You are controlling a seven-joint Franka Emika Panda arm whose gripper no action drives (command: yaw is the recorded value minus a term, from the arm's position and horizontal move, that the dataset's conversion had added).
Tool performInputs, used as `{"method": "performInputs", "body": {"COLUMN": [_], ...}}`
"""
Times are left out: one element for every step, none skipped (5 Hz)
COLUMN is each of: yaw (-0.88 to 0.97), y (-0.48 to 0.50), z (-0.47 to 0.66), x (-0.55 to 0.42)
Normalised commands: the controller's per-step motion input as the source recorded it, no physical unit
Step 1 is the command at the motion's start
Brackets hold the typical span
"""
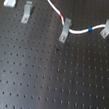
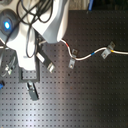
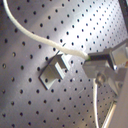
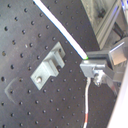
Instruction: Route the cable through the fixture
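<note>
Cable (image 1: pixel 79 30) runs white across the black perforated board (image 1: pixel 50 85) in first exterior view, coming down from the upper edge, past a red-orange band, through the middle clip (image 1: pixel 65 31), then on through the right clip (image 1: pixel 107 27) w/ blue + yellow bands just beside it. A third grey clip (image 1: pixel 26 12), left of the middle clip in the first exterior view, has no cable in it. Second exterior view shows same cable (image 2: pixel 90 54) w/ middle clip (image 2: pixel 73 62) and right clip (image 2: pixel 106 51), but here the arm's white body (image 2: pixel 45 25) covers the part left of the middle clip, so the bare clip isn't seen. Both wrist views show what exterior views don't: gripper (image 3: pixel 95 65) pinched narrow on the cable (image 3: pixel 45 42), cord leading out from the fingertips and passing beside one grey clip (image 3: pixel 54 72) w/o sitting in its slot. Second wrist view: gripper (image 4: pixel 94 66), cable (image 4: pixel 62 30) beside clip (image 4: pixel 47 66), apart from it; can't tell which clip this is.
</note>
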Motion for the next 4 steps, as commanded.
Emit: {"method": "performInputs", "body": {"yaw": [0.62, 0.79, 0.81, 0.77], "y": [0.282, 0.023, 0.026, 0.041], "z": [0.36, 0.36, 0.27, 0.18], "x": [0.021, -0.022, -0.123, -0.153]}}
